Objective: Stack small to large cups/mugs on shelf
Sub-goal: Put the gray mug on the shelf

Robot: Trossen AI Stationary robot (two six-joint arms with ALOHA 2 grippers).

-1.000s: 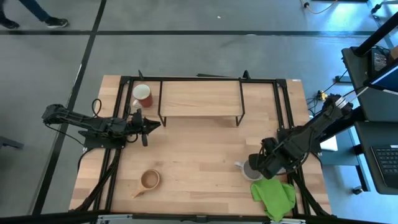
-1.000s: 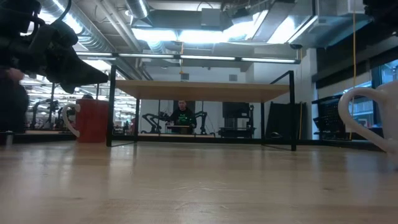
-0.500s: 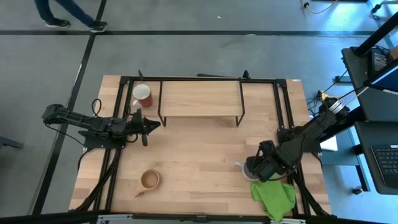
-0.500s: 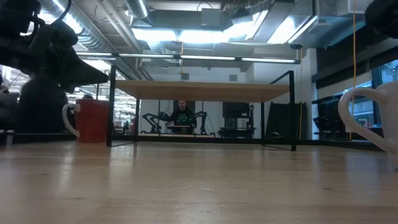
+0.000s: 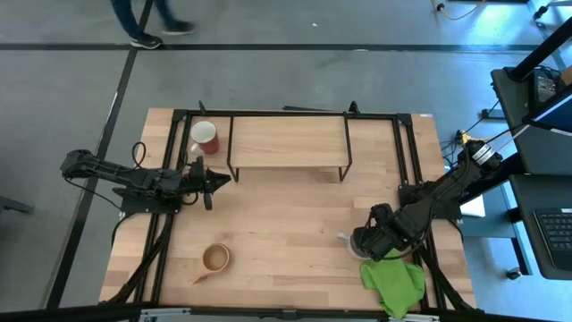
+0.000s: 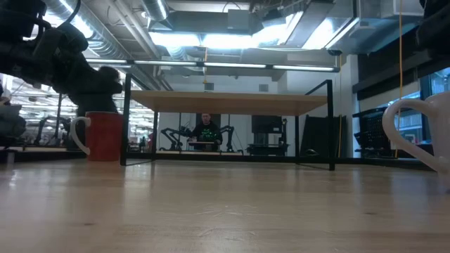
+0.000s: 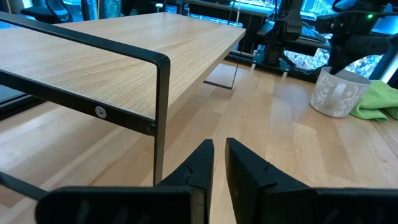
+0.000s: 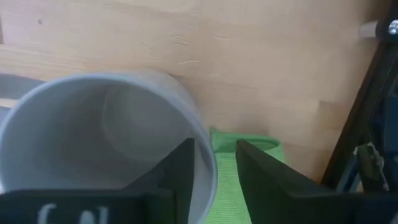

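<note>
Step in hand: by my reading, the right arm is taking hold of the mid-sized grey mug (image 5: 357, 243); nothing stands on the shelf yet.
Right gripper (image 8: 214, 168): low over the grey mug near the tabletop's front right corner; its two dark fingers straddle the mug's wall, one inside the rim, one outside toward the green cloth (image 5: 393, 282). The gap is narrow and sits about the wall, so I judge it still closing on the rim.
Left gripper (image 7: 219, 163): waits just off the shelf's left end, fingers nearly together with a slim gap, holding nothing.
Grey mug: on the tabletop, upright, mouth up, just beside the green cloth.
Large red mug with cream inside (image 5: 205, 138): at the tabletop's back left corner, just beside the shelf's left legs.
Small tan wooden cup (image 5: 214, 258): near the front edge, left of centre, well apart from both grippers.
Low light-wood shelf on thin black legs (image 5: 288, 140): along the back edge, centred, its board bare.
Next move calls for: a straight lift keeping the mug level, then a carry across to the shelf, clearing its black frame, leaving room for size order.
</note>
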